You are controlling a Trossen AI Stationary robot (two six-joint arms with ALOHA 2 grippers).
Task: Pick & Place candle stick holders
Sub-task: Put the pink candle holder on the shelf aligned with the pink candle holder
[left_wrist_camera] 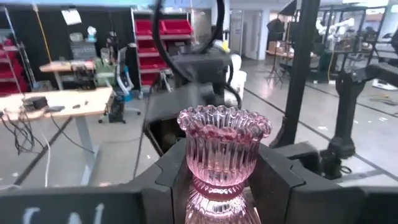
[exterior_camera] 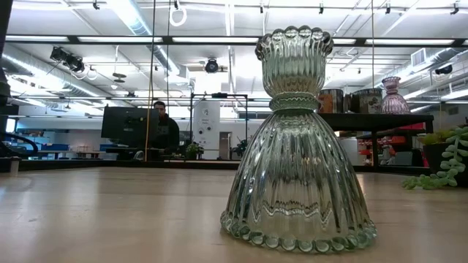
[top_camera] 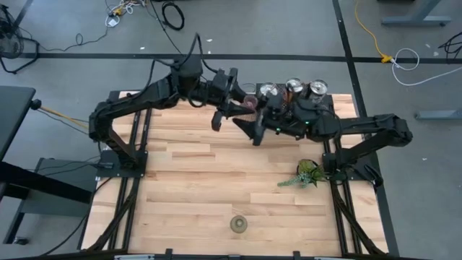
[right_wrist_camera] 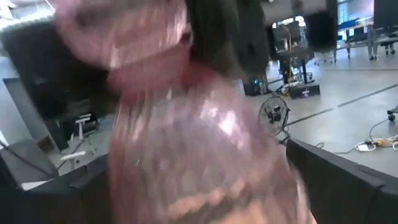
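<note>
The high view looks straight down on the whole counter. The low view looks level across it, close behind a green glass holder. Both wrist views closely share one pink holder.

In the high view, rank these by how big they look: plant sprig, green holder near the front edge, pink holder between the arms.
1. plant sprig, widest spread.
2. green holder.
3. pink holder, the smallest patch showing, but it is partly hidden, so its rank against the green one is unsure.

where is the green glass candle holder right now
In the high view the green glass candle holder stands alone near the table's front edge, around the middle, far from both arms; the low view shows it upright.
</note>
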